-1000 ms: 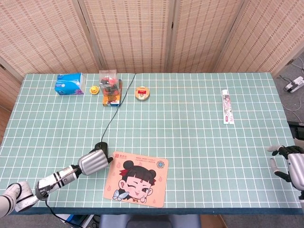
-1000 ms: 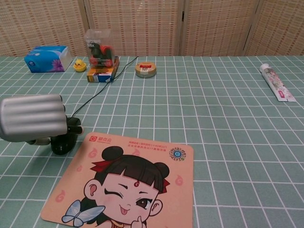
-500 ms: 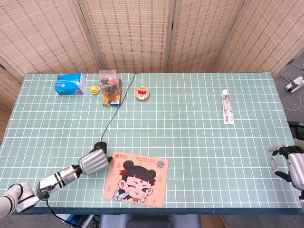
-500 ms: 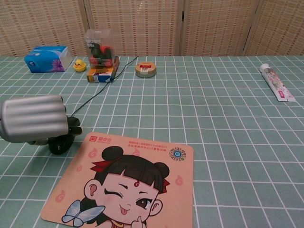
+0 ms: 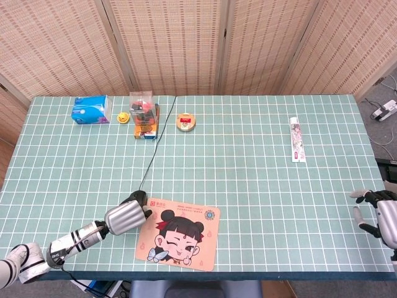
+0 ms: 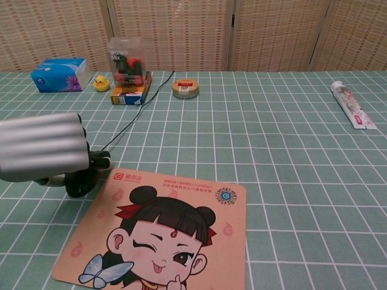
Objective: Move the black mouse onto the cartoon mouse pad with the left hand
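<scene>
Left hand (image 6: 42,149) down over the black mouse (image 6: 80,181), fingers wrapped round it, apparently gripping, though mostly hidden under the palm; mouse on the bench (image 5: 248,161), just beside the left edge of the cartoon mouse pad (image 5: 180,233); grasp step in hand, carry not yet done; next calls for a short lift rightward onto the pad; cable (image 5: 155,136) trailing back toward the boxes (image 5: 144,118) could drag; tissue pack (image 5: 90,109), duck (image 5: 123,117), tape roll (image 5: 185,121), tube (image 5: 298,139) well apart; right hand (image 5: 378,214) empty, fingers apart.
</scene>
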`<state>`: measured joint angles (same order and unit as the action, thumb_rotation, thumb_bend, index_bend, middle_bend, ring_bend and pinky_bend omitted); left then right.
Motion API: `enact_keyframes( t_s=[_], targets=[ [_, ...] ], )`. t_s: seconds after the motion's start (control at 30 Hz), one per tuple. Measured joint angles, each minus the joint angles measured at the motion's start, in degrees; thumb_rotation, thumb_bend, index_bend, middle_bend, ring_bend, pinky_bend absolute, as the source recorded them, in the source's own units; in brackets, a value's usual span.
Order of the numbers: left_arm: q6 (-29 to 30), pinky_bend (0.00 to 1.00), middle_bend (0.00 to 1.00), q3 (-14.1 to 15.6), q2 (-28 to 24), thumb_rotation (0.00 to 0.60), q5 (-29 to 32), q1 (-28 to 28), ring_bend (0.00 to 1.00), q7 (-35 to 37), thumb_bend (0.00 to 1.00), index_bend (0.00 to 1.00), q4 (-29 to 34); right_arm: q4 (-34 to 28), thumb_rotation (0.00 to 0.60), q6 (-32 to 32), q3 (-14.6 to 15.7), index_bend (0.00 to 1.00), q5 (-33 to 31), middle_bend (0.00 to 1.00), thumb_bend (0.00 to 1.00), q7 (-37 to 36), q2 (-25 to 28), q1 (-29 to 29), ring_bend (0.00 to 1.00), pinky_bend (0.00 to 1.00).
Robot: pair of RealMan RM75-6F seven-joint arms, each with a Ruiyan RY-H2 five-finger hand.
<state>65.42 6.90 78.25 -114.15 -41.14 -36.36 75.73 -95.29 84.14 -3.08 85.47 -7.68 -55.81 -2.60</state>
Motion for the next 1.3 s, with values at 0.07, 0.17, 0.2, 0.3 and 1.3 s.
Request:
enact_keyframes(
  t_s=[0.07, 0.17, 0.2, 0.3, 1.3],
  targets=[
    [0.6, 1.00, 0.85, 0.0, -0.3, 0.600, -1.0, 0.1, 1.00, -1.5, 0.09, 0.64, 1.8, -0.1, 0.600, 0.2, 0.0, 0.40, 0.1, 0.47, 0.41, 0.0, 0.1, 0.1, 0.41, 0.31],
    [1.3, 1.00, 0.85, 0.2, -0.2, 0.600, -2.8, 0.2, 1.00, -3.3, 0.09, 0.64, 3.8, -0.2, 0.600, 0.5, 0.0, 0.40, 0.2, 0.47, 0.41, -0.2, 0.2, 0.2, 0.41, 0.31],
    [1.4, 1.00, 0.85, 0.3, -0.1, 0.600, -3.3, 0.2, 1.00, -3.7, 0.09, 0.64, 4.3, -0.2, 0.600, 0.6, 0.0, 0.40, 0.2, 0.47, 0.41, -0.3, 0.2, 0.2, 0.41, 0.31],
    [1.5, 1.00, 0.85, 0.3, 0.8, 0.600, -4.4, 0.3, 1.00, -4.8, 0.09, 0.65, 5.4, -0.2, 0.600, 1.1, -0.1, 0.40, 0.3, 0.47, 0.41, -0.6, 0.4, 0.5, 0.41, 0.31],
    [-5.7, 1.00, 0.84, -2.4, 10.6, 0.600, -6.6, -2.5, 1.00, -11.2, 0.09, 0.61, 6.1, 0.2, 0.600, 3.9, -0.8, 0.40, 0.4, 0.47, 0.41, -5.7, 2.5, 2.2, 0.41, 0.30]
  ],
)
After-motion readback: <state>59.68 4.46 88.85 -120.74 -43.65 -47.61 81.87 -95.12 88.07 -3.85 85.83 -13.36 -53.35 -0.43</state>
